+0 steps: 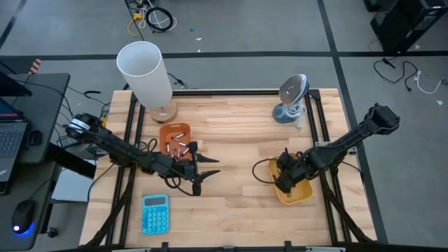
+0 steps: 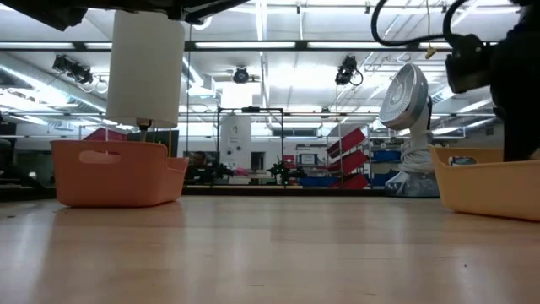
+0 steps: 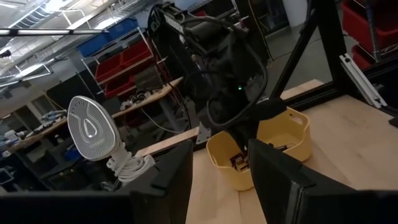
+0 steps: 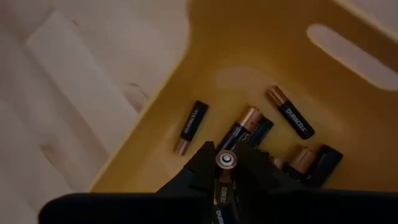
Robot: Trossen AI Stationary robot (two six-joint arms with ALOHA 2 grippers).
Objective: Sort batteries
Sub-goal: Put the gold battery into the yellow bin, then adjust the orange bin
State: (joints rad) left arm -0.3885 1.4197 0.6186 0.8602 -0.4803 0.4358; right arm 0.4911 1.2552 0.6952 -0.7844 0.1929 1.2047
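I have the right gripper down inside the yellow tray on the right side of the table, with its fingers narrowed around a black-and-copper battery that sits end-on between the tips. In the right wrist view, that cell is just above the tray floor, with more loose batteries lying flat around it: a thin one off toward the tray wall, a fatter pair right by the fingertips, and two more a little farther along.

My left gripper hangs over the middle-left of the table, near the orange tray, with its fingers partly open and nothing between them. The orange tray holds several silvery batteries in a loose cluster.

Elsewhere I see a blue calculator at the near left edge, a white paper roll on a wooden stand at the far left, and a small grey clothes iron at the far right.
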